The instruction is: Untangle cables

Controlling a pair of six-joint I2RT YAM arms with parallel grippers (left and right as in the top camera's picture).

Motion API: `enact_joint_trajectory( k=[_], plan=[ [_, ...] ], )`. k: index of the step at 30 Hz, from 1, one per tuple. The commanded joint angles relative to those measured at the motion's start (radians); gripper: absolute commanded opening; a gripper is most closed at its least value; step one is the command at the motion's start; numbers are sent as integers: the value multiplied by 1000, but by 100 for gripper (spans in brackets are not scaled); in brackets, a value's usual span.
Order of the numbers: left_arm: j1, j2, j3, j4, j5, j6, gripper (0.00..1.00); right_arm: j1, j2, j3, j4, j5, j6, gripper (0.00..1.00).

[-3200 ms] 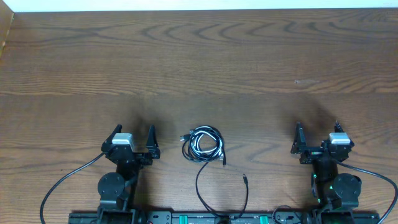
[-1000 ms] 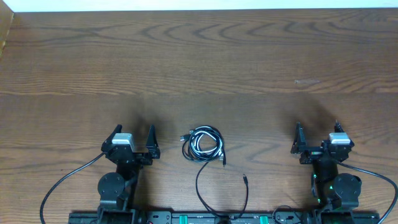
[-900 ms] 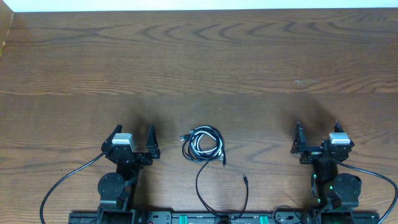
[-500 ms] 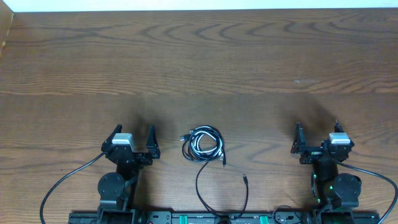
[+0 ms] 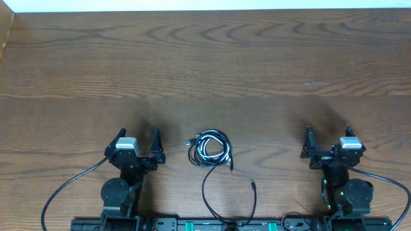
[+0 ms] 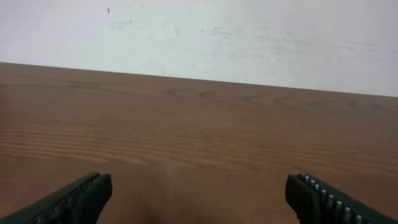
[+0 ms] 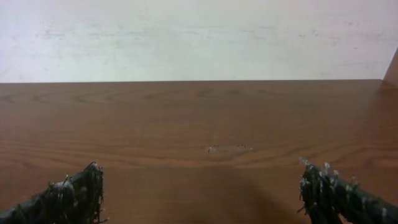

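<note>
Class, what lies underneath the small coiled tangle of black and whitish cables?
The brown wooden table shows around and through the coiled tangle of thin black and whitish cables. What lies directly beneath the overlapping strands is covered.

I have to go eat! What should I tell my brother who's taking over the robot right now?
Left gripper: open, empty, parked near the front edge.
Right gripper: open, empty, parked the same way.
Cables: one small coiled tangle on the table between the arms, touched by neither; one black cord trails forward, its plug tip lying free.
Done: nothing yet.
To do: pull the tangle apart, lay each cord out separately.
</note>
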Motion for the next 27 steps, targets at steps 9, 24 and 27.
enact_joint_trajectory(
  k=[9, 24, 27],
  plan=[
    [4, -6, -14, -39, 14, -9, 94, 6, -6, -1, -5, 11, -12, 99],
    [4, 59, 10, -40, 14, -9, 94, 6, -6, -1, -5, 11, -12, 99],
    [4, 89, 19, -40, 14, -10, 94, 6, -6, -1, -5, 11, -12, 99]
  ],
)
